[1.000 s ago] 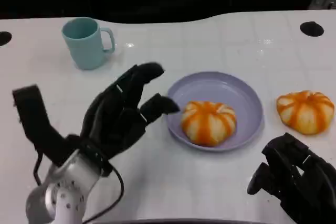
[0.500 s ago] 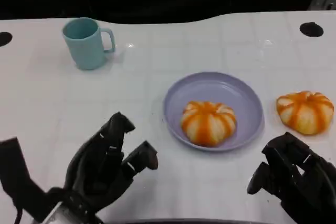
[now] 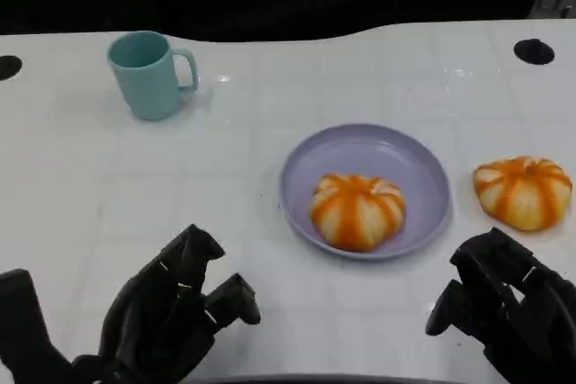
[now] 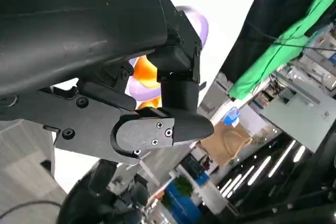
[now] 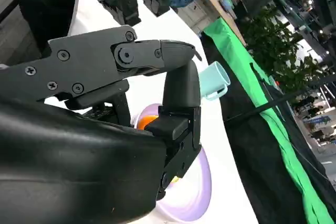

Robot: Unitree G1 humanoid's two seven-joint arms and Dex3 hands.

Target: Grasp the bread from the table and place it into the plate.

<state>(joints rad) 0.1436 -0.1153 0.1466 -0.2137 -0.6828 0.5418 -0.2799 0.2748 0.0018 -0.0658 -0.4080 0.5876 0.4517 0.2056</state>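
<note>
Lowered left hand (image 3: pixel 175 317) (wrist cut off) holds nothing.

Lab/demo hall: green backdrop cloth (image 5: pixel 294 145), ceiling strip lights (image 4: pixel 286 156), potted plants (image 5: pixel 273 40).

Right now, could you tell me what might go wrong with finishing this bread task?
One bread already fills the plate's middle, so the second bread, on the table by the right hand, may bump it or catch the rim. The left hand sits far off; reaching across could disturb the plate.
</note>
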